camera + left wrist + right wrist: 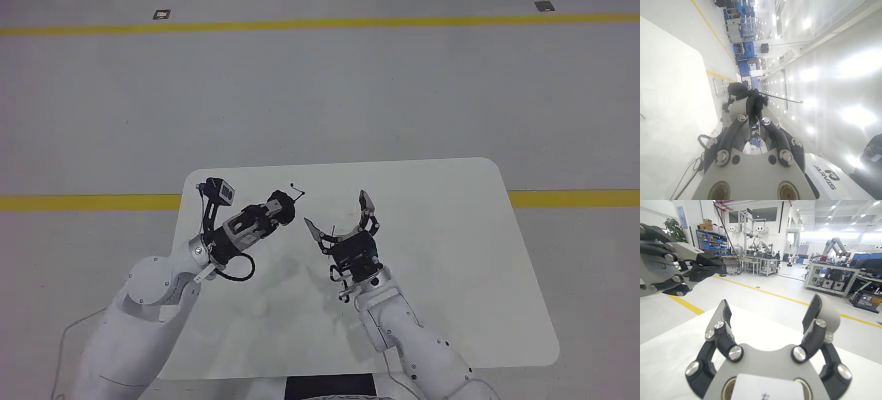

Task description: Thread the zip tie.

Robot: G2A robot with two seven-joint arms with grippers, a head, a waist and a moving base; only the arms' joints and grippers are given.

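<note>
**Zip tie** (297, 189) (780, 98): thin black strip. One end is pinched in the left gripper and the rest juts out free, ending in a small knob. It is held in the air over the tabletop (450, 260), towards the far left corner. No loop is visible.

**Left gripper** (283, 207) (753, 97): dark-tipped fingers closed together on the strip.

**Right gripper** (339, 214) (770, 310): fingers spread wide with nothing between them. It sits over the middle of the tabletop, near the left gripper but not touching it or the strip.

**Progress**: early, by the look of it. The strip is lifted and presented. Taking the free end and feeding it through the locking head both appear still to do.
</note>
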